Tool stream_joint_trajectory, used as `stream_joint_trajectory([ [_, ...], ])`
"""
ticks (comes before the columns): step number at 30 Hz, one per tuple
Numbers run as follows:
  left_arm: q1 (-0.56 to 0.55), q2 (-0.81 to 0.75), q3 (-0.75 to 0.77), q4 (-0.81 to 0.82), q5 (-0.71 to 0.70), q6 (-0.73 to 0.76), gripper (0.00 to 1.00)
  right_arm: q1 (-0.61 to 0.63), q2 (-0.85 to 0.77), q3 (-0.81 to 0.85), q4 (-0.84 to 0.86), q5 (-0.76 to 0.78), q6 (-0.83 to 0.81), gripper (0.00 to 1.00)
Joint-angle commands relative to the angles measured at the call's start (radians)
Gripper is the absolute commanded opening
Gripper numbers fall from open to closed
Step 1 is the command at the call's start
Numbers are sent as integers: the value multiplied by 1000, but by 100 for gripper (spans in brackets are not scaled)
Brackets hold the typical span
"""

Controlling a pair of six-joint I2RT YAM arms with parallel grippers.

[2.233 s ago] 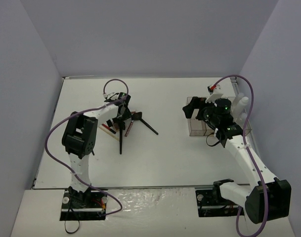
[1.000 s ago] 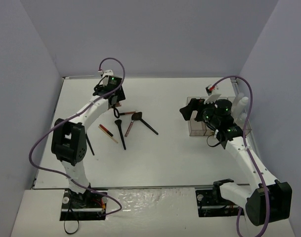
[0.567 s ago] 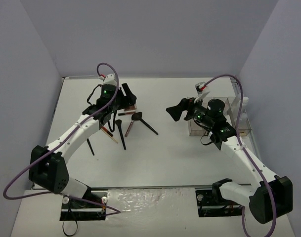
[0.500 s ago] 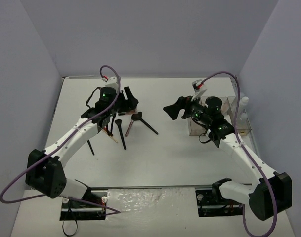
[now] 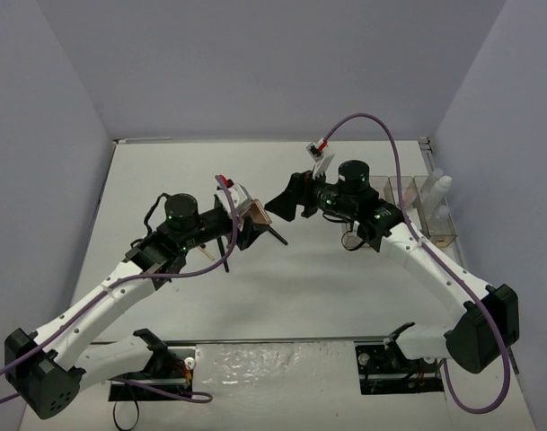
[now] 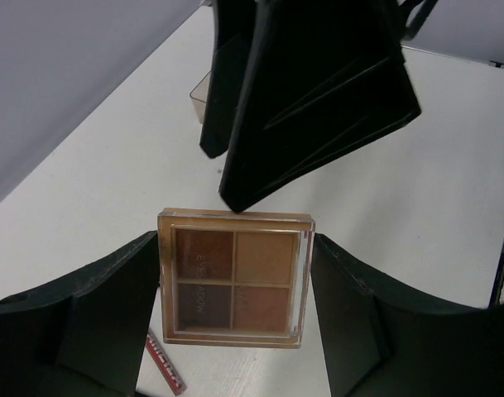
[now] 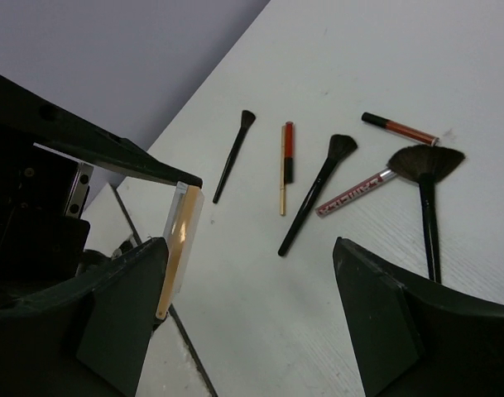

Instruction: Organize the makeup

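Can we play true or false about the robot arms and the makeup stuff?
1. The left end effector grips a square eyeshadow palette. True.
2. The palette has six colours. False: it shows four.
3. The right end effector is open. True.
4. The brushes stand in a cup. False: they lie flat on the table.

top external: high from the near side, looking down over whole table (image 5: 300,296) | left wrist: close in, facing eyeshadow palette (image 6: 235,285) | right wrist: close, tilted down over brushes (image 7: 314,198) | shared: that palette, all three views
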Motion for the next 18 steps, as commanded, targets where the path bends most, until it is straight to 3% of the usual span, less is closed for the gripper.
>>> stream_joint_trajectory([
  [1,-24,-18,31,93,103,166,12,15,14,53,5,-68,33,76],
  [9,-42,27,71,82,99,229,12,49,11,48,6,-114,43,64],
  [14,-43,54,84,99,101,233,12,59,15,42,4,-116,40,61],
  [18,-46,68,92,110,113,229,12,69,31,32,4,-116,40,52],
])
